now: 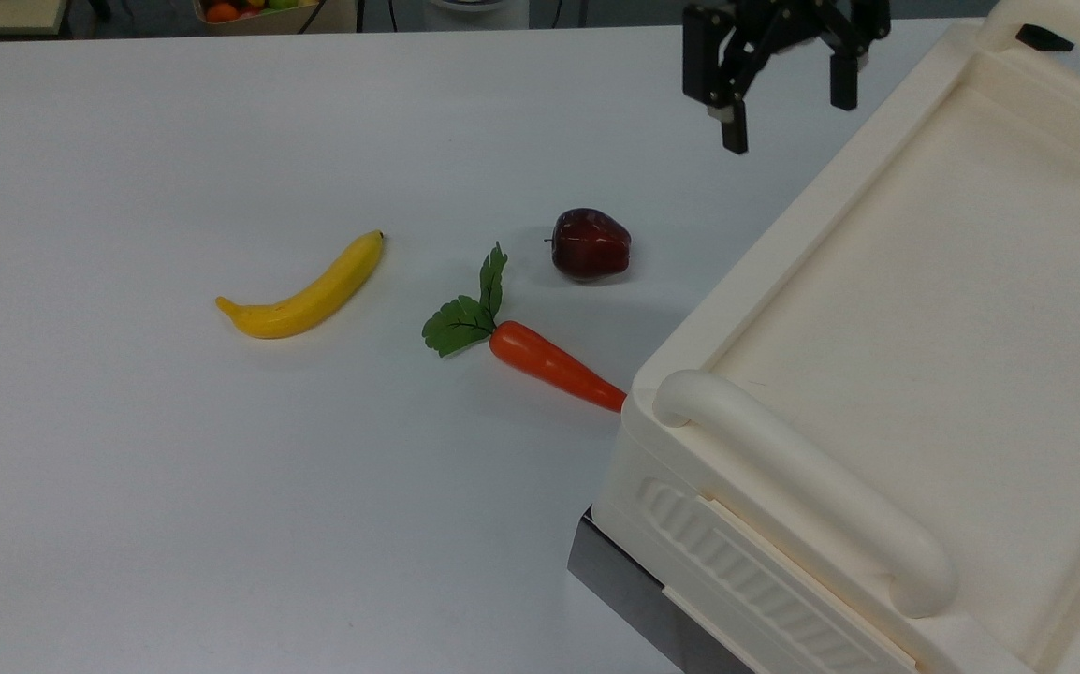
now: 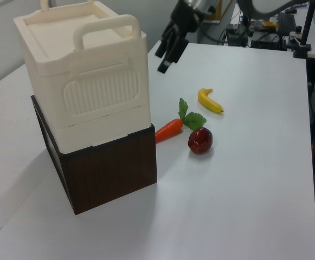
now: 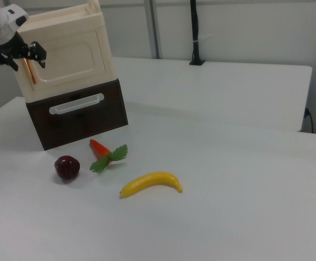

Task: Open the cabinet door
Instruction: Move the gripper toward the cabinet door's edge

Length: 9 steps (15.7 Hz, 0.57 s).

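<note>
In the right view, your gripper [image 3: 26,56] hangs with fingers spread apart, just in front of the copper-coloured strip [image 3: 30,69] at the cabinet door's edge. The cabinet door [image 3: 70,56] is the recessed cream panel on the cabinet [image 1: 924,356] face above the dark drawer [image 3: 79,111]. Expect a light, stiff, smooth plastic panel, probably slippery; hook or pinch at that strip edge, opposite the hinge.

The cabinet [image 1: 924,374] runs off the top view's right edge, hiding the carrot's [image 1: 549,363] tip.
</note>
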{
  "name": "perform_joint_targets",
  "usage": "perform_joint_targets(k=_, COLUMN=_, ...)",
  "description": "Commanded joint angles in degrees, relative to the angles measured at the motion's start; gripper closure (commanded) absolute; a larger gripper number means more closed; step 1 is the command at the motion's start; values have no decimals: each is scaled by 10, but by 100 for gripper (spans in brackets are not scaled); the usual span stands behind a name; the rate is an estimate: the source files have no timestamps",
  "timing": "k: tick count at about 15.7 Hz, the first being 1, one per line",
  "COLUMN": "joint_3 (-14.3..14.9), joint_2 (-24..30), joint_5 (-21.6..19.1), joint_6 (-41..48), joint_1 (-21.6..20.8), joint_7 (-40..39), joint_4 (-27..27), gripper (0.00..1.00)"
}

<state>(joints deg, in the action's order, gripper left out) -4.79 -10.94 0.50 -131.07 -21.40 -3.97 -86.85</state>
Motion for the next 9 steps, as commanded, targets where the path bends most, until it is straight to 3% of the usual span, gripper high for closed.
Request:
perform_joint_targets(k=1, joint_3=-7, joint_2=-37, joint_5=-7, joint_6=-87, joint_1=4, joint_7=-3, joint_4=5, gripper=0)
perform_joint_targets(k=5, joint_3=-15, joint_2=-38, joint_5=-9, joint_6=-87, joint_1=6, joint_7=-13, joint_4=5, gripper=4)
perform_joint_targets(k=6, joint_3=-15, joint_2=-38, joint_5=-9, joint_6=-86, joint_1=6, joint_7=-13, joint_4=5, gripper=9)
perform_joint_targets(k=9, joint_3=-22, joint_2=-34, joint_5=-10, joint_6=-83, joint_1=7, joint_7=-14, joint_4=5, gripper=40)
